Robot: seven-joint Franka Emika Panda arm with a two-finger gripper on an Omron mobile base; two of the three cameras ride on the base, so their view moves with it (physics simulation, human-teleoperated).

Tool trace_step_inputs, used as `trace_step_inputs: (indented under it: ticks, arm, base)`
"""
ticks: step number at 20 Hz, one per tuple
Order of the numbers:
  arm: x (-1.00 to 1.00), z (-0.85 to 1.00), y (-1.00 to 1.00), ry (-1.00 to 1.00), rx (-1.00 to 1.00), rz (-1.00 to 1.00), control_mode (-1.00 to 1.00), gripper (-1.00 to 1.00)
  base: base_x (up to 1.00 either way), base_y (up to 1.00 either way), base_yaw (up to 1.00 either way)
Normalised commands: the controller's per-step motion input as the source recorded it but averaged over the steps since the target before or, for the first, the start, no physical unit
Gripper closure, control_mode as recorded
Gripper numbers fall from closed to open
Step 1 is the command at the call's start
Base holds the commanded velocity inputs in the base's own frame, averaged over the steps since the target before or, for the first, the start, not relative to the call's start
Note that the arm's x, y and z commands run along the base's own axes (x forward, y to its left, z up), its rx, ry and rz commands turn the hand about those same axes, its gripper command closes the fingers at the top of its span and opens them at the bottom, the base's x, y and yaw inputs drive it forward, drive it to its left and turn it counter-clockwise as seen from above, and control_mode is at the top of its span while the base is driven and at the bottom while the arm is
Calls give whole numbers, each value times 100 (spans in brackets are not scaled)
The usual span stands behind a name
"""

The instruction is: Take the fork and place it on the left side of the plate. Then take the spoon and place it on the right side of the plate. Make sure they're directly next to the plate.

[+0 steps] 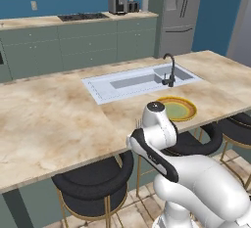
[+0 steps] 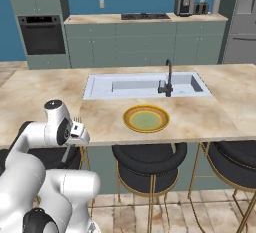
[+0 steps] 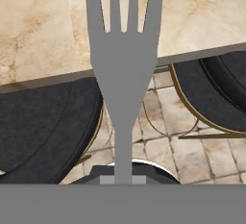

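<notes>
So I'm on the fork step: my pincer [image 3: 123, 180] is clamped on the fork [image 3: 123, 74], held up over the table [image 2: 40, 92] edge, and next I probably need to carry it over to the plate's [image 2: 146, 118] left side.

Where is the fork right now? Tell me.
The fork is clamped in the shut gripper, held over the near edge of the counter, left of the plate, its tines pointing out over the marble.
</notes>
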Motion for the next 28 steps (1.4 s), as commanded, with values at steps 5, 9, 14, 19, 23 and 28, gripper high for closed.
trace_step_inputs:
  ticks: [5, 9, 14, 19, 23, 28]
  arm:
    - [0, 0, 0, 0, 0, 0, -100, 100]
    - [59, -1, -30, 3, 0, 0, -100, 100]
    - [49, 0, -61, 5, 6, 6, -100, 100]
    - [76, 0, -42, 6, 3, 11, -100, 100]
    - [63, 0, -4, 0, 0, 11, -100, 100]
    - [63, -1, 8, 0, 0, 7, -100, 100]
  base:
    - [0, 0, 0]
    - [0, 0, 0]
    - [0, 0, 0]
    - [0, 0, 0]
    - [0, 0, 0]
    - [0, 0, 0]
